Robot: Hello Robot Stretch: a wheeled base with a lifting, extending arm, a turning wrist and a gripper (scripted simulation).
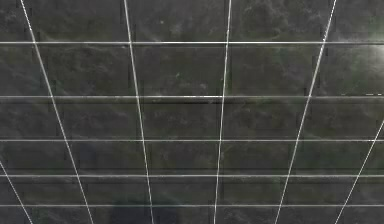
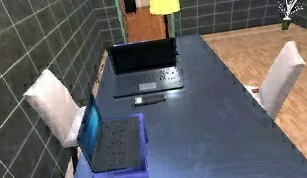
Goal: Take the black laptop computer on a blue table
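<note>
Black angular laptop [image 2: 145,68] on smooth, perhaps glossy, blue table [image 2: 217,118].

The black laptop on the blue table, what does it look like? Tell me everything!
The black laptop is open, lid about upright, its dark blank screen facing this way. The flat base shows a greyish keyboard. It looks like smooth dark plastic. It rests on the blue table, toward its far end. A small flat dark thing lies just in front, seemingly apart.

Forward view closely faces tiled wall [image 1: 190,120]; side view overlooks table [image 2: 212,119].
</note>
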